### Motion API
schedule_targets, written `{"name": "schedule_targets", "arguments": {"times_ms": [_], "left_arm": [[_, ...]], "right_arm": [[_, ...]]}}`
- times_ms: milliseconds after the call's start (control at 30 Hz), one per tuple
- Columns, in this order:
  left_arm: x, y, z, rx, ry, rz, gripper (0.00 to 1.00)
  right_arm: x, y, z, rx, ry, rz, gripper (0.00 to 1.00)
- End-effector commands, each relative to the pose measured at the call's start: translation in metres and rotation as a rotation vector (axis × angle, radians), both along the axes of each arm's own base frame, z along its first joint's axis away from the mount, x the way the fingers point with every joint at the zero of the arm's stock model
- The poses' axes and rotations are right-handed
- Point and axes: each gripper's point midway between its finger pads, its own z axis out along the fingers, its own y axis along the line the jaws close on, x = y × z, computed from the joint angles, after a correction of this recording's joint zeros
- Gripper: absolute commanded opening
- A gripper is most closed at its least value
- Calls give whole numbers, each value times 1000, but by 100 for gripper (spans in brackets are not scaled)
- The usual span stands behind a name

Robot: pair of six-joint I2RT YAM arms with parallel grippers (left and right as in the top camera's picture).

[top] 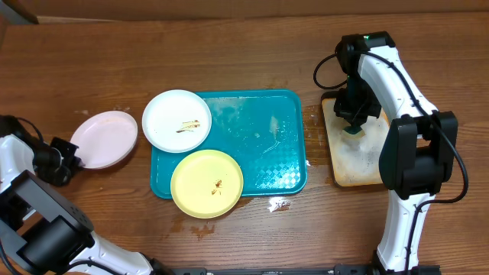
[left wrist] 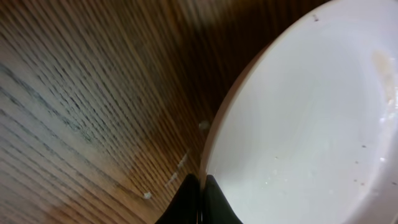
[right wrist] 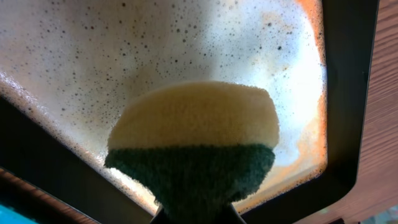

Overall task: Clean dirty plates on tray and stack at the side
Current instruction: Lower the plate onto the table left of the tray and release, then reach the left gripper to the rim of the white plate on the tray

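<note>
A white plate (top: 176,121) with a dark smear lies on the teal tray (top: 263,141) at its upper left. A pale yellow plate (top: 206,183), also smeared, overlaps the tray's front edge. A third pale plate (top: 104,139) is held above the table left of the tray. My left gripper (top: 70,156) is shut on that plate's left rim; in the left wrist view the plate (left wrist: 311,124) fills the right side and the gripper (left wrist: 201,190) pinches its edge. My right gripper (top: 353,126) is shut on a yellow-and-green sponge (right wrist: 193,143) above the soapy beige tray (right wrist: 155,50).
The dark-rimmed beige tray (top: 355,156) stands right of the teal tray. Small wet spots (top: 279,204) lie on the wood near the teal tray's front right corner. The right arm's base (top: 405,221) rises at the front right.
</note>
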Motion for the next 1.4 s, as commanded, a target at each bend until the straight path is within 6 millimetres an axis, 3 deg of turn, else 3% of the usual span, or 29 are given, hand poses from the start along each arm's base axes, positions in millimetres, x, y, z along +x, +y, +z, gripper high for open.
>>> {"name": "schedule_targets", "arguments": {"times_ms": [0,233,367,433,500,567,633,667,733,833,967,1067,1233,1300,1367], "left_arm": [[-5,-4,-9,-2,10,22,4],[-16,12,-15,80,74,57,4],[-17,12,-16,72,77,58,4],[-17,11,-17,70,80,59,18],[-17,10,-18,67,84,60,42],[-16,9,-18,61,78,59,53],[-14,7,-17,50,67,55,75],[-12,5,-17,40,58,49,74],[-9,1,-16,23,42,44,56],[2,-8,-11,-11,7,17,60],[18,-18,10,20,0,-55,56],[34,-26,39,78,-18,-108,64],[64,-48,103,206,-100,-206,72],[71,-60,119,228,-119,-242,80],[76,-76,122,225,-120,-291,82]], "right_arm": [[6,0,2,1,-14,6,4],[4,0,3,1,-6,8,4],[4,0,3,0,-4,9,4],[4,0,3,1,-6,9,4],[4,0,3,1,-6,9,4],[4,0,3,1,-6,9,4],[4,0,3,1,-7,9,4],[4,0,3,1,-7,8,4],[4,0,2,1,-8,8,4],[6,0,2,2,-13,8,4],[7,0,2,3,-17,8,4],[6,0,2,2,-16,8,4],[6,0,2,3,-16,8,4],[7,0,2,3,-17,8,4],[7,1,2,3,-18,8,4]]}}
